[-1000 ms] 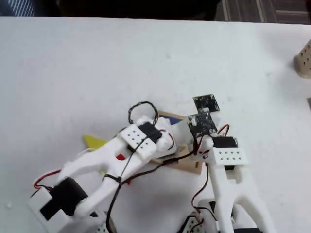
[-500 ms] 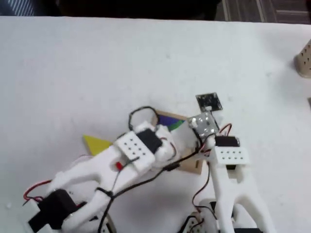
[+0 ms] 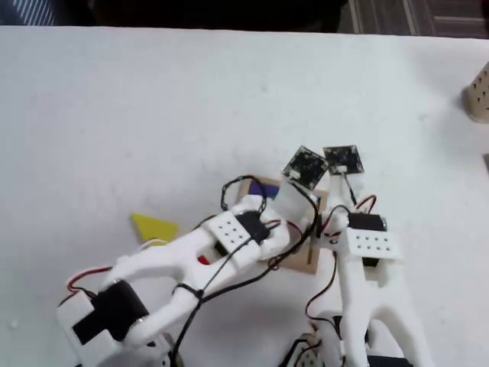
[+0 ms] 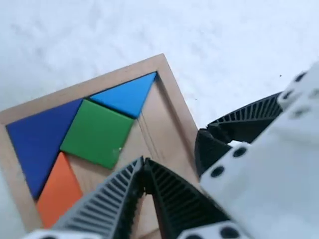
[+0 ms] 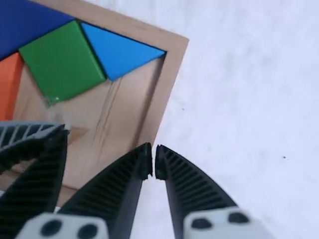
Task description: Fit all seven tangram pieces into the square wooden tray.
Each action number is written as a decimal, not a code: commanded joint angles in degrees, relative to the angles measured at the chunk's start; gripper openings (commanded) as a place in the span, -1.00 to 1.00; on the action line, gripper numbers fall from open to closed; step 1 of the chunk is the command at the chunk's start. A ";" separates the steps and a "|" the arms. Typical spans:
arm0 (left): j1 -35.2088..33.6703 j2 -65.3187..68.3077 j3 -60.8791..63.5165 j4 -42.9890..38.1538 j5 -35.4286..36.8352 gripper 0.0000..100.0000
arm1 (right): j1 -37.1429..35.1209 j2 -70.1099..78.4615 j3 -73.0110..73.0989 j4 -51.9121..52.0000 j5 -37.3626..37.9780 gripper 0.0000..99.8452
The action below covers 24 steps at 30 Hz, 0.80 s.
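The square wooden tray (image 4: 174, 94) holds a dark blue triangle (image 4: 37, 139), a green square (image 4: 97, 132), a light blue triangle (image 4: 127, 94) and an orange piece (image 4: 57, 191). My left gripper (image 4: 144, 172) hangs shut and empty over the tray's bare floor. My right gripper (image 5: 152, 160) is shut and empty at the tray's rim (image 5: 169, 69), beside the light blue triangle (image 5: 117, 50) and green square (image 5: 62, 62). A yellow triangle (image 3: 153, 227) lies on the table left of the tray (image 3: 309, 260), which both arms mostly cover in the high view.
The white table spreads open beyond the tray on the far and left sides. A wooden block with holes (image 3: 479, 95) stands at the right edge. The two wrists sit close together over the tray, with loose cables between them.
The left arm's wrist has moved right, farther over the tray. The right arm has stretched a little farther away and right. The yellow triangle has stayed put.
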<state>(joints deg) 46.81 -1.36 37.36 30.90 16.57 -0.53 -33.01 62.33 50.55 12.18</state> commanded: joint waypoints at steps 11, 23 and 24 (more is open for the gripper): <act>-1.71 -0.13 -1.67 -0.09 6.77 -0.96 | 20.18 -1.45 -8.53 -0.57 -14.33 -0.95; -3.47 1.19 -2.37 -0.62 10.29 -0.96 | 26.68 -1.45 -10.20 -1.36 -26.37 -0.83; -2.24 2.51 -2.73 -0.70 9.23 -0.96 | 26.51 -1.45 -10.20 -1.36 -26.37 -0.83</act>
<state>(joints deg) 41.45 -0.22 37.27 30.73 27.91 26.11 -33.01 54.68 50.11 -13.49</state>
